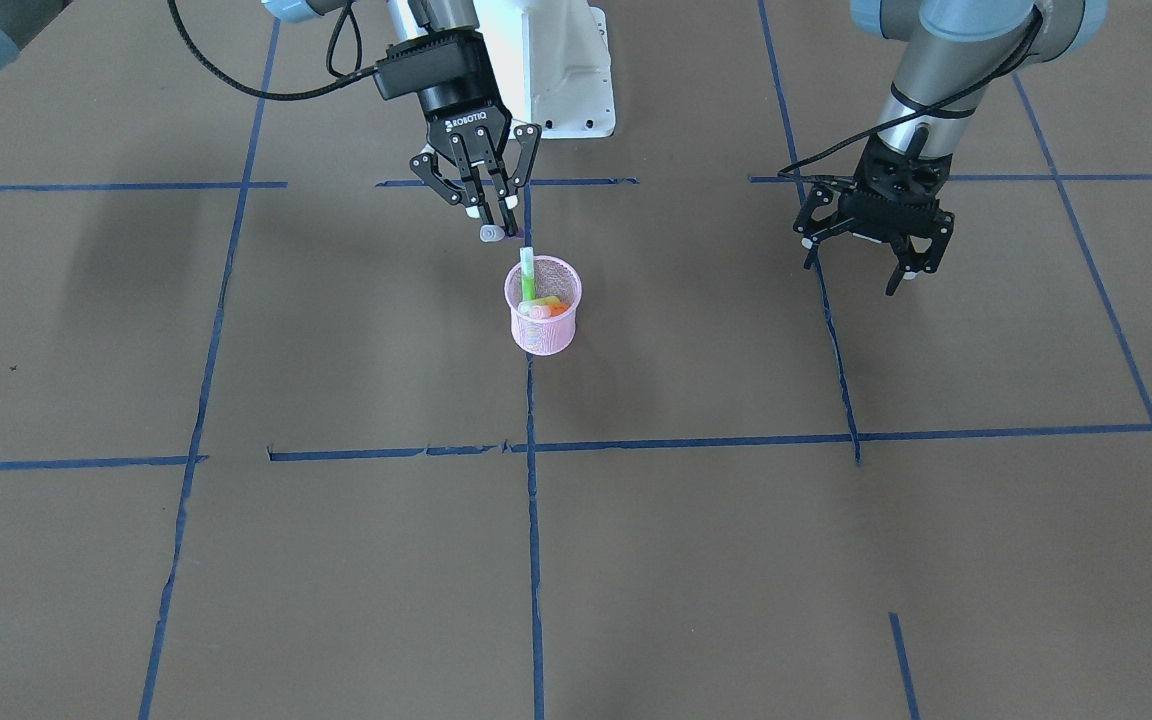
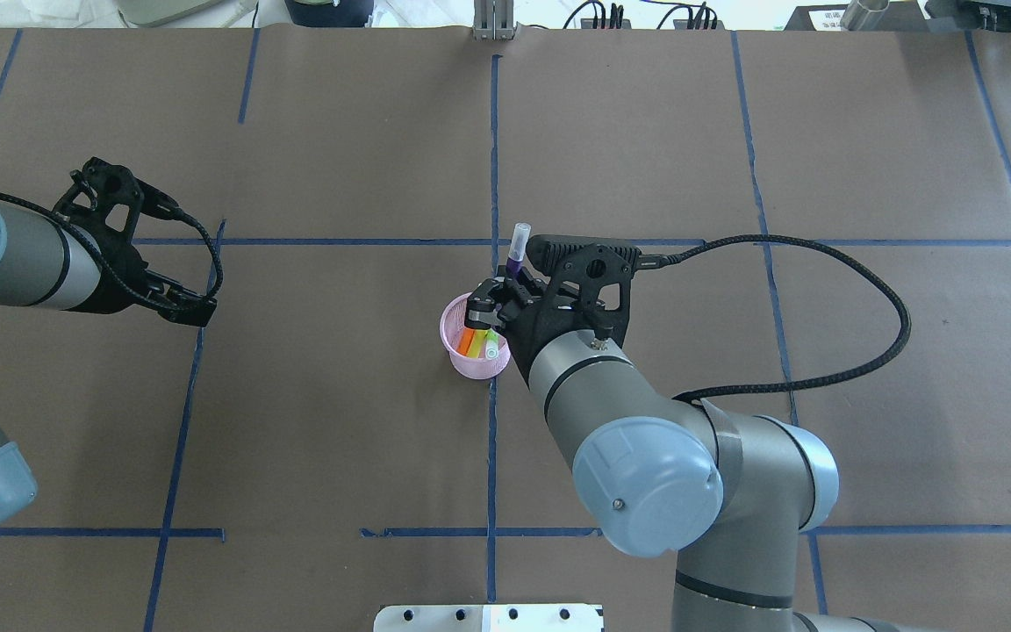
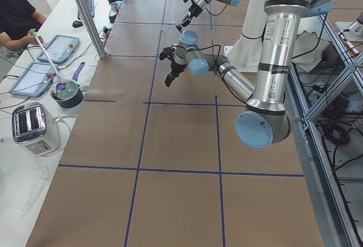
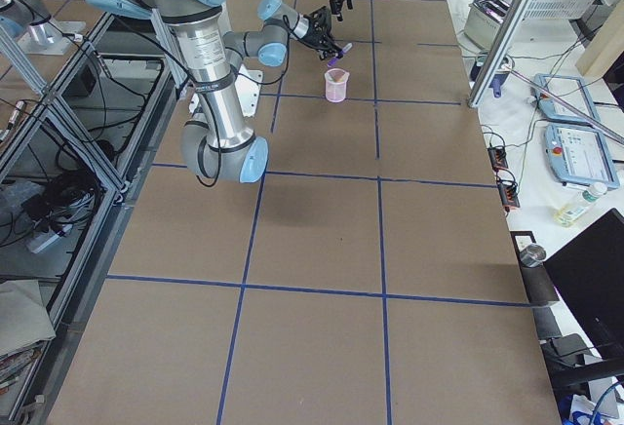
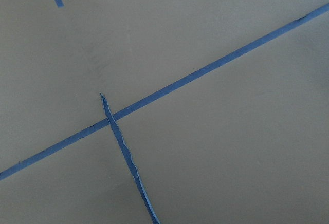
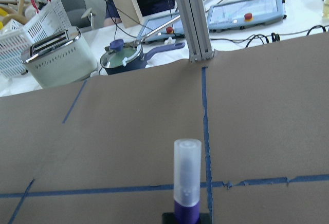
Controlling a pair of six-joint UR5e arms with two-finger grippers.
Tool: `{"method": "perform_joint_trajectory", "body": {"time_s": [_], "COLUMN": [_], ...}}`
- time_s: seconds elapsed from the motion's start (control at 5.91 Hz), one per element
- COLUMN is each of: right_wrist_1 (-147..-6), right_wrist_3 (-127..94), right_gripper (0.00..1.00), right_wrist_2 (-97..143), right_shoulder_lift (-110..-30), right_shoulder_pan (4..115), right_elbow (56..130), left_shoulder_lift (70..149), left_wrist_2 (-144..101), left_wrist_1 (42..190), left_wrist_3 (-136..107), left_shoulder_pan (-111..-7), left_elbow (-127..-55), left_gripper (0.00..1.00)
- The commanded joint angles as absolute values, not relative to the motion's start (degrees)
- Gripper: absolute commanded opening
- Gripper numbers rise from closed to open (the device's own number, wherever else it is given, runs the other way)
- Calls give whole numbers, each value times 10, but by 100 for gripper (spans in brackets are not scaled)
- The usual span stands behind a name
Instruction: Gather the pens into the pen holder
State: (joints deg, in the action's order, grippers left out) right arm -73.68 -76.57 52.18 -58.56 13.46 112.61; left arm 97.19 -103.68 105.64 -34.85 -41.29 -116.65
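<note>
Brown paper crossed by blue tape (image 2: pixel 492 132) covers the table (image 2: pixel 339 421), and the pink cup (image 1: pixel 543 330) stands on a tape line near its middle. A green pen (image 1: pixel 527 275) leans in the cup with its pale end above the rim, and an orange pen (image 2: pixel 467 341) lies lower beside it. The right gripper (image 1: pixel 496 222) is clamped on the purple pen (image 2: pixel 515 253), gripping the coloured barrel with the pale end jutting clear. In the overhead view the pen hangs just off the rim at about 1 o'clock from the cup, tilted, not yet over the mouth. The left gripper (image 1: pixel 861 262) hangs with its jaws spread and nothing in them, well away at 9 o'clock from the cup. The pen looks light, stiff and smooth — likely to swivel in a two-finger pinch if held near one end, so the mid-barrel is the better place to hold it. The mesh cup looks light too and would probably slide or tip at a nudge — the pen should go in from above, at the open side of the mouth, clear of the green one.
</note>
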Motion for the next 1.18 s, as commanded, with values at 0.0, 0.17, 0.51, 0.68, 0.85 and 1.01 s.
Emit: {"method": "perform_joint_trajectory", "body": {"time_s": [0.0,0.17,0.51,0.68,0.85,1.01], "right_wrist_1": [-690,-673,-665,-665,-664,-664], "right_wrist_3": [-764,-764,-751,-751,-751,-750], "right_gripper": [0,0,1,1,3,18], "right_wrist_2": [432,417,419,420,421,422], "right_shoulder_lift": [-583,-579,-556,-550,-550,-549], "right_shoulder_pan": [119,115,113,110,108,104], "right_elbow": [1082,1049,1010,1006,997,995], "left_shoulder_lift": [976,976,976,976,976,976], "left_wrist_2": [-1037,-1037,-1037,-1037,-1037,-1037], "left_wrist_1": [1056,1056,1056,1056,1056,1056], "left_wrist_3": [-349,-349,-349,-349,-349,-349], "left_shoulder_pan": [-411,-411,-411,-411,-411,-411], "left_elbow": [-1165,-1165,-1165,-1163,-1164,-1163], "left_gripper": [100,100,100,100,100,100]}}
